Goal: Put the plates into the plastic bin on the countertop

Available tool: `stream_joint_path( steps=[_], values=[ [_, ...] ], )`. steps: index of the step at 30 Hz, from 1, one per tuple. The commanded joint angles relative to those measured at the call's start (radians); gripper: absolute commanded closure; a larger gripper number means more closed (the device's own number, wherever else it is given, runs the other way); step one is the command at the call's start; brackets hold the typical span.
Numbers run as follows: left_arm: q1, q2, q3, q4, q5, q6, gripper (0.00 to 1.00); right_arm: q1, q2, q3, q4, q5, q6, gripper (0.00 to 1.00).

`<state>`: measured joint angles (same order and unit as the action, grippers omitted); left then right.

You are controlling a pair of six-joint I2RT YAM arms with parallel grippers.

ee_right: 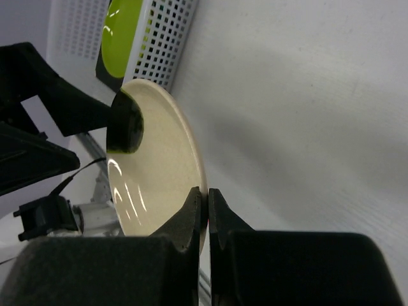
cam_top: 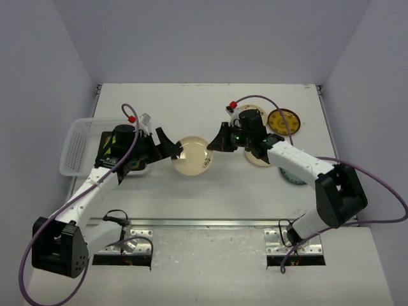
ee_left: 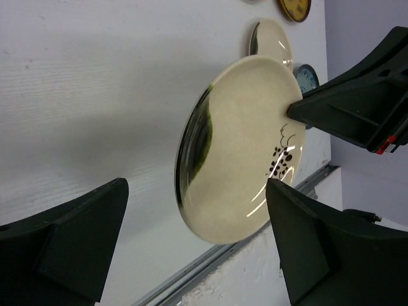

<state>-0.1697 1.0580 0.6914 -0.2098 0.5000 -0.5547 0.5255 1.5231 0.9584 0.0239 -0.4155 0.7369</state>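
Observation:
A cream plate with a dark patch hangs tilted above the countertop between both arms. My right gripper is shut on its right rim; in the right wrist view the fingertips pinch the plate edge. My left gripper stands open at the plate's left edge. In the left wrist view the plate sits just ahead of the spread fingers, with its near rim between them and untouched. The plastic bin is at the left and holds a lime-green plate.
More plates lie on the right: a brown-yellow one, a cream one partly under the right arm, and a pale blue one. A metal rail runs along the near edge. The bin's mesh wall stands close behind the left arm.

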Motion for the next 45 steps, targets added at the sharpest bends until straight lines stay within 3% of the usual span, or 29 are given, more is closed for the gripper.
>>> stream_joint_path(
  steps=[1, 3, 4, 8, 11, 12, 13, 15, 20, 24, 30, 33, 37, 40, 43, 45],
  values=[
    [-0.019, 0.028, 0.007, 0.096, 0.029, -0.012, 0.53, 0.001, -0.049, -0.028, 0.151, -0.165, 0.075, 1.00],
    [-0.019, 0.033, 0.008, 0.094, 0.028, -0.006, 0.77, 0.001, -0.059, -0.034, 0.170, -0.172, 0.086, 1.00],
    [-0.019, 0.033, 0.008, 0.093, 0.024, -0.003, 0.84, 0.001, -0.063, -0.036, 0.176, -0.174, 0.090, 1.00],
    [-0.019, 0.037, 0.020, 0.083, 0.019, 0.010, 1.00, 0.001, -0.064, -0.029, 0.188, -0.189, 0.102, 1.00],
    [-0.019, 0.033, 0.049, 0.048, -0.031, 0.022, 1.00, -0.002, -0.066, -0.030, 0.194, -0.193, 0.099, 0.94],
    [-0.019, 0.025, 0.060, 0.034, -0.074, 0.022, 1.00, -0.008, -0.069, -0.036, 0.194, -0.192, 0.099, 0.71],
    [-0.016, 0.018, 0.072, 0.005, -0.131, 0.022, 1.00, -0.014, -0.073, -0.047, 0.197, -0.188, 0.099, 0.39],
    [0.022, -0.022, 0.109, -0.066, -0.333, -0.014, 1.00, -0.071, -0.099, -0.093, 0.179, -0.148, 0.101, 0.02],
    [0.361, -0.154, 0.054, -0.080, -0.420, -0.132, 1.00, -0.195, -0.177, -0.238, 0.156, -0.114, 0.103, 0.01],
    [0.559, -0.208, -0.026, -0.073, -0.494, -0.270, 1.00, -0.249, -0.256, -0.318, 0.108, -0.078, 0.059, 0.01],
    [0.599, -0.118, -0.047, -0.019, -0.495, -0.301, 1.00, -0.282, -0.322, -0.351, 0.039, -0.040, 0.020, 0.01],
    [0.618, -0.087, -0.051, -0.020, -0.528, -0.304, 0.99, -0.296, -0.370, -0.366, -0.015, 0.057, 0.025, 0.01],
    [0.621, -0.103, -0.092, -0.002, -0.565, -0.309, 0.86, -0.305, -0.431, -0.399, -0.021, 0.181, 0.057, 0.01],
    [0.621, -0.117, -0.103, -0.010, -0.601, -0.313, 0.75, -0.312, -0.443, -0.397, -0.030, 0.169, 0.046, 0.01],
    [0.621, -0.125, -0.107, -0.008, -0.600, -0.319, 0.40, -0.314, -0.439, -0.377, -0.068, 0.135, 0.033, 0.01],
    [0.622, -0.121, -0.103, -0.011, -0.591, -0.316, 0.07, -0.314, -0.446, -0.369, -0.089, 0.132, 0.027, 0.01]
  ],
)
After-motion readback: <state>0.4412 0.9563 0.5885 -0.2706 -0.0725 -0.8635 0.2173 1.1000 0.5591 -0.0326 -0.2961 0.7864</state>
